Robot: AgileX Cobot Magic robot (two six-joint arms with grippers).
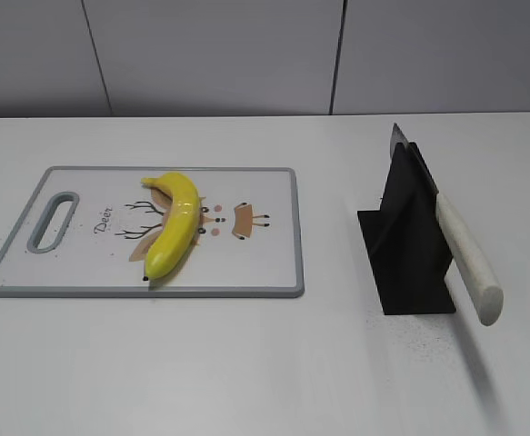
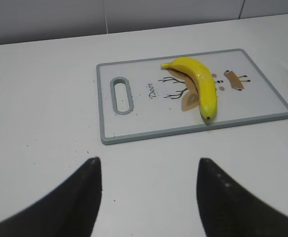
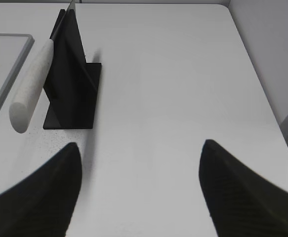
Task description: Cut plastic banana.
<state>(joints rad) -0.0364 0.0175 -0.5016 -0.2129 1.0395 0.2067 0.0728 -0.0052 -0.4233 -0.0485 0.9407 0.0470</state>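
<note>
I found no step done: the yellow plastic banana [image 1: 173, 224] lay whole on the grey-rimmed white cutting board [image 1: 274, 272]. The white-handled knife [image 1: 465, 257] rested in its black stand [image 1: 408, 245]. My left gripper [image 2: 148, 197] and right gripper [image 3: 140, 190] were both spread wide, grasping nothing.

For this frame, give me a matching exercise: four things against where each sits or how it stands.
Things:
1. banana
2. knife
3. left hand
4. cutting board

Descriptions:
A. propped in the black stand
B. open above bare table, short of the board
C. lying across the deer print
D. flat on the table, handle slot at its left end

Pairs: 1-C, 2-A, 3-B, 4-D
</note>
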